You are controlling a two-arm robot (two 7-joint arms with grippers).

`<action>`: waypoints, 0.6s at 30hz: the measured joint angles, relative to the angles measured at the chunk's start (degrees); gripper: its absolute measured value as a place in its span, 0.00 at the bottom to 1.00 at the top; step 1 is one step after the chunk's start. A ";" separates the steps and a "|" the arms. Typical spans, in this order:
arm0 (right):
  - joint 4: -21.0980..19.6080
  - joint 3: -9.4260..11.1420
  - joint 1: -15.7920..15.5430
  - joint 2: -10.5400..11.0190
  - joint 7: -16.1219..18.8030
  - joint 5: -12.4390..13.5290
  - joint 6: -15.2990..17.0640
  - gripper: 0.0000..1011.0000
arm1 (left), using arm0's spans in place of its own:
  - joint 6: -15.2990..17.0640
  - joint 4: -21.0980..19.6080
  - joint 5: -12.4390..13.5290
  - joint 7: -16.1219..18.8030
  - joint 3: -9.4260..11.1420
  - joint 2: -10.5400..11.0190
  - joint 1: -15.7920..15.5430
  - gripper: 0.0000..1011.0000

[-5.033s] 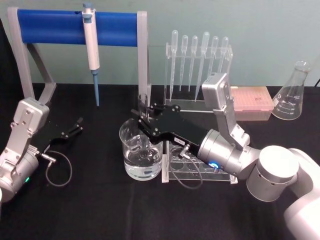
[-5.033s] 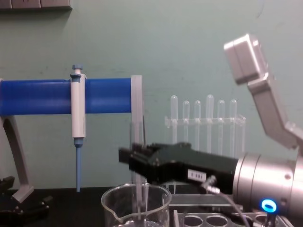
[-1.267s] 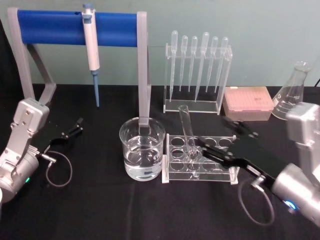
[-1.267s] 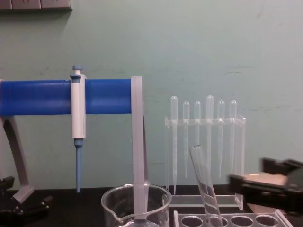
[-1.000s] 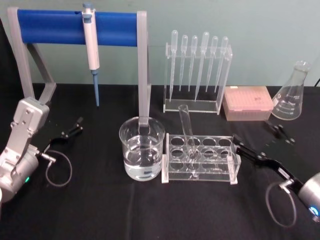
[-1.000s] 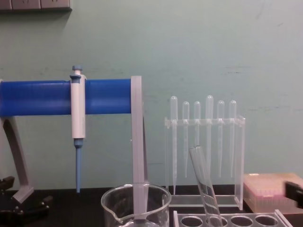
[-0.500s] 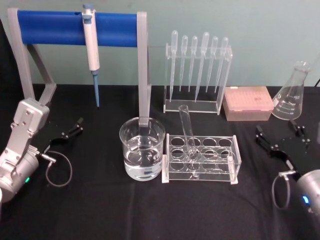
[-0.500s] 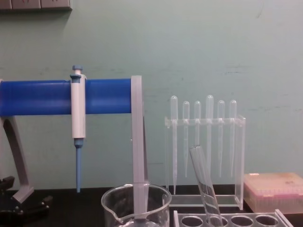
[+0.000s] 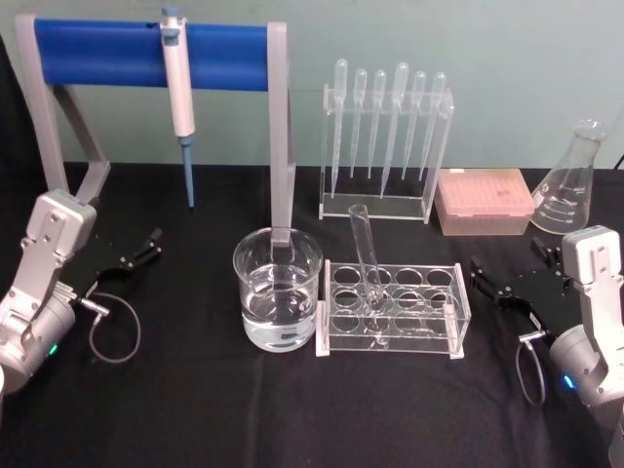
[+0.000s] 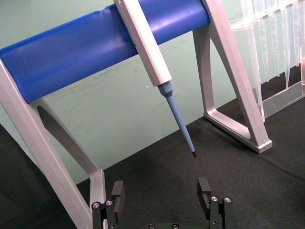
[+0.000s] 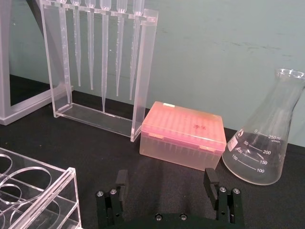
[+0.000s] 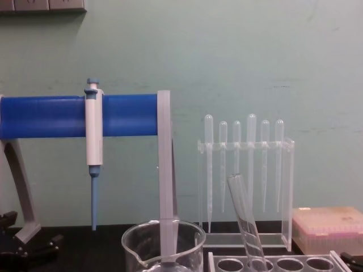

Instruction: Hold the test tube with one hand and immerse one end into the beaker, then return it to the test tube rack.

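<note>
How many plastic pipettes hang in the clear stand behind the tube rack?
6. The pipettes hang side by side, bulbs up, in the clear stand at the back of the table, behind the tube rack. None seems hidden.

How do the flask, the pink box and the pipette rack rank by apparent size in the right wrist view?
1. Pipette rack, largest.
2. Pink box and flask: look alike, so no ranking between them.

Test tube (image 9: 367, 263) stands tilted in the clear rack (image 9: 392, 310), just beside the water-filled beaker (image 9: 278, 289). Right gripper (image 9: 517, 273) open, empty, apart from rack.
</note>
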 joint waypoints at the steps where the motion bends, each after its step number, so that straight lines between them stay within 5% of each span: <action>1: 0.00 0.01 0.00 -0.01 0.00 0.02 0.00 0.99 | 0.00 0.00 0.00 0.00 0.00 0.00 0.00 0.99; 18: 0.14 0.17 0.00 -0.12 0.11 0.79 -0.24 0.99 | 0.00 0.00 0.00 0.00 0.00 0.00 0.00 0.99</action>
